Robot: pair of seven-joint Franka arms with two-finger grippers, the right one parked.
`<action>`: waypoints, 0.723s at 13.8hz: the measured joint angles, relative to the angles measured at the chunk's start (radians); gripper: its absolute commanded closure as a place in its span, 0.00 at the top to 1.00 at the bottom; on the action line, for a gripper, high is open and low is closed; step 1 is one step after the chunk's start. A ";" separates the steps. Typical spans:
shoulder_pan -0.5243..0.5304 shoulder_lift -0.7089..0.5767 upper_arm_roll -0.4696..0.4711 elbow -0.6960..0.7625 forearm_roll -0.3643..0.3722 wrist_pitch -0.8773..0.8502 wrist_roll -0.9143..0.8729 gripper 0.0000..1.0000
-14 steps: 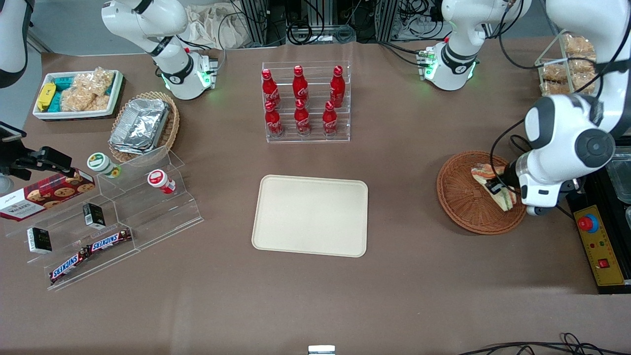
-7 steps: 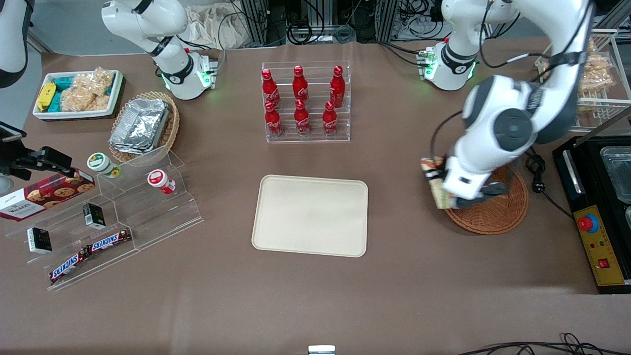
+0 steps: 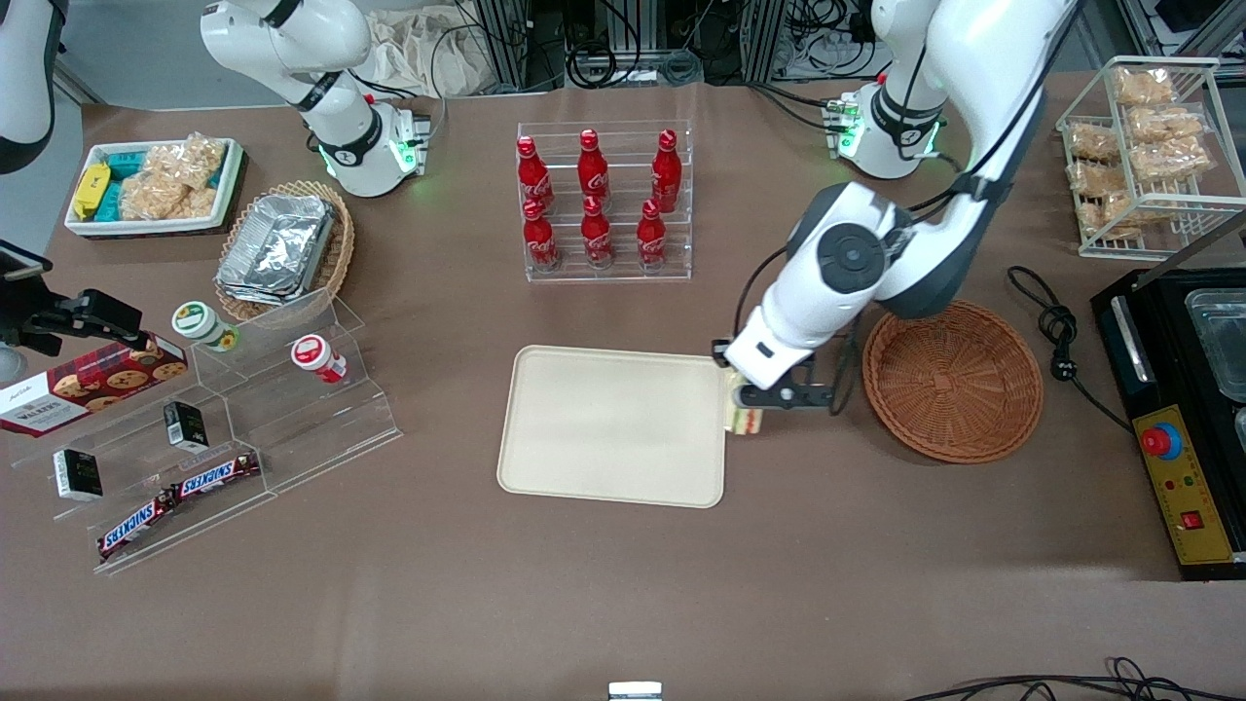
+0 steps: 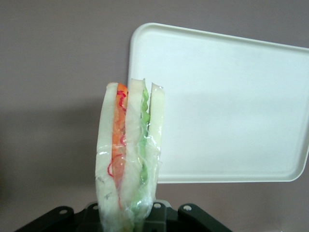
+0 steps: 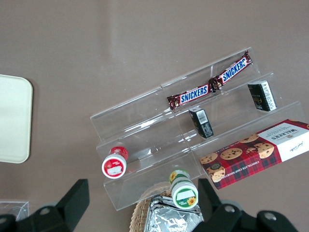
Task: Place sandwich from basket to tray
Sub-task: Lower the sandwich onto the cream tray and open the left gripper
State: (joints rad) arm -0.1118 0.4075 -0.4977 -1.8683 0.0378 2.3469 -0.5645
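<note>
The sandwich (image 3: 746, 420), a clear-wrapped wedge with orange, red and green layers, hangs upright in my left gripper (image 3: 750, 411), which is shut on it. It is held in the air at the cream tray's (image 3: 613, 428) short edge, the one nearest the basket. In the left wrist view the sandwich (image 4: 129, 154) rises from the gripper body, beside one rounded corner of the tray (image 4: 222, 101), over brown table. The reddish-brown wicker basket (image 3: 954, 380) lies empty toward the working arm's end, beside the arm.
A rack of red cola bottles (image 3: 604, 200) stands farther from the camera than the tray. A black cable (image 3: 1056, 331), a wire rack of snacks (image 3: 1139, 146) and a control box (image 3: 1183, 487) lie near the basket. Acrylic shelves (image 3: 224, 428) stand toward the parked arm's end.
The gripper has lifted the sandwich out of the basket and carried it sideways to the tray's edge. The basket now lies empty.
</note>
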 measured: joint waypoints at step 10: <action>-0.042 0.275 0.001 0.139 0.160 0.099 0.006 0.71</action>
State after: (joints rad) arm -0.1541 0.6827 -0.4962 -1.7290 0.1976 2.4456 -0.5587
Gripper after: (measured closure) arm 0.639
